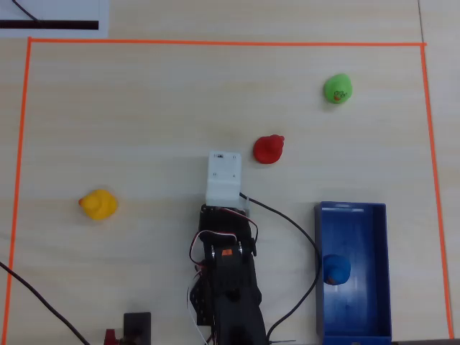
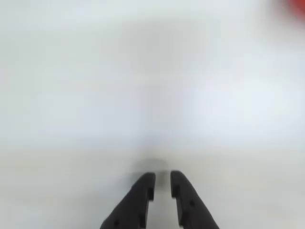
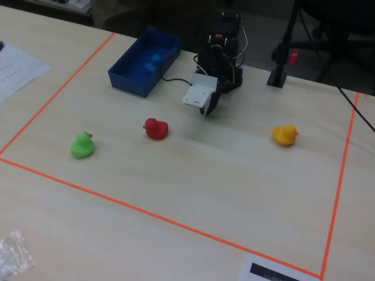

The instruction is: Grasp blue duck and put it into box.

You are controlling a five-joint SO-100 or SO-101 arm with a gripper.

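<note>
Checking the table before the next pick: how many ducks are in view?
4. Blue duck lies inside the box; red duck sits just ahead of the arm; green duck far right in overhead view; yellow duck left.

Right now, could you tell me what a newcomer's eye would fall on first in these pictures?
Probably the bright ducks scattered on the pale table inside the orange tape border: the green duck and red duck at upper right in the overhead view, the yellow duck at left. Next, the box at lower right, with the blue duck already inside. The end effector hangs empty, nearly closed, over bare table.
</note>
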